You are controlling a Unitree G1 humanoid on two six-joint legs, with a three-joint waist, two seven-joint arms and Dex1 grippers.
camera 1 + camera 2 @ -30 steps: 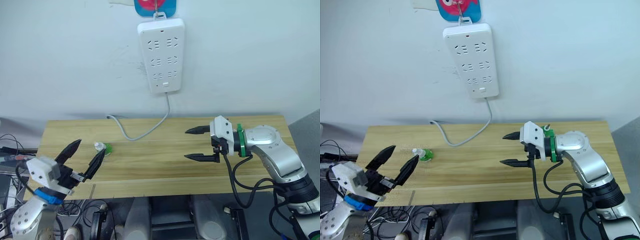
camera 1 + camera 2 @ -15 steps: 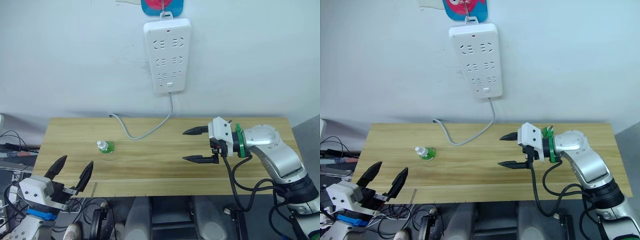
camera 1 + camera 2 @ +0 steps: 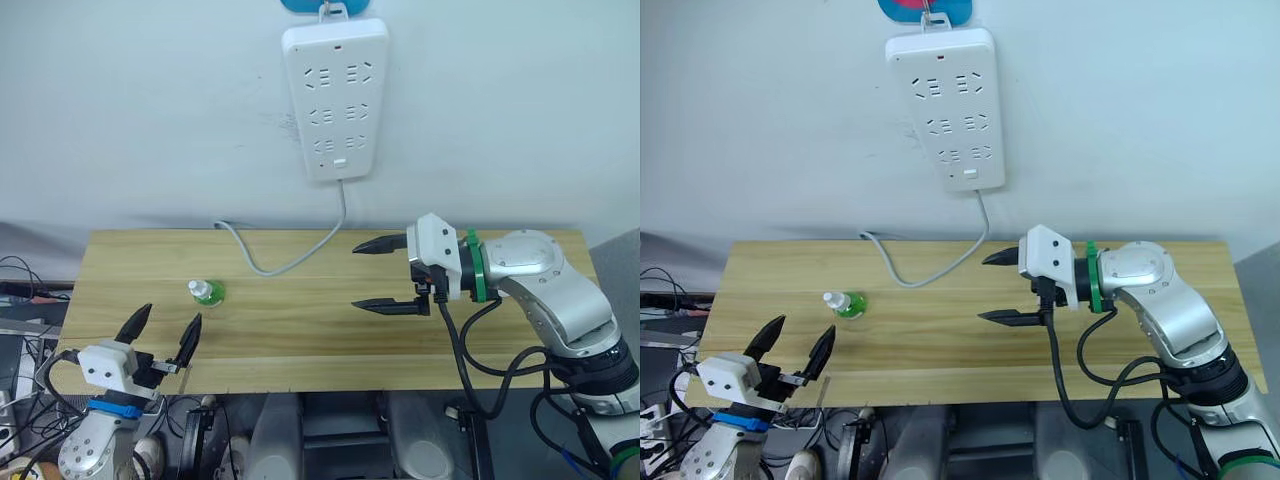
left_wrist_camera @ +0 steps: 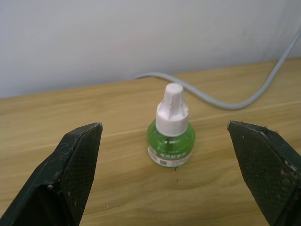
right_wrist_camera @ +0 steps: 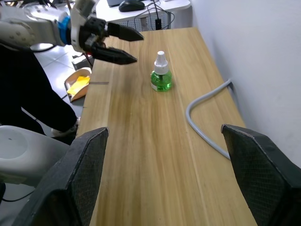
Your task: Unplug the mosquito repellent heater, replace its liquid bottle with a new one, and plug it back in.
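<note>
The new one (image 3: 207, 292), a small green bottle with a whitish cap, stands upright on the left part of the wooden table (image 3: 300, 345). My left gripper (image 3: 172, 313) is open at the table's front left edge, a short way in front of the bottle and apart from it. In the left wrist view the bottle (image 4: 171, 132) stands ahead, between the two spread fingers (image 4: 75, 165). My right gripper (image 3: 354, 277) is open and empty above the table's right half, pointing left. The mosquito repellent heater and its liquid bottle are out of view.
A long white power strip (image 3: 336, 95) hangs on the wall with nothing plugged into it. Its grey cable (image 3: 290, 262) drops to the table's back edge and curls left. Cables and gear lie on the floor at the left (image 3: 20, 300).
My left gripper has drawn back and down from beside the bottle to the table's front edge, still open. The right gripper has drifted slightly left. The camera has shifted a little.
</note>
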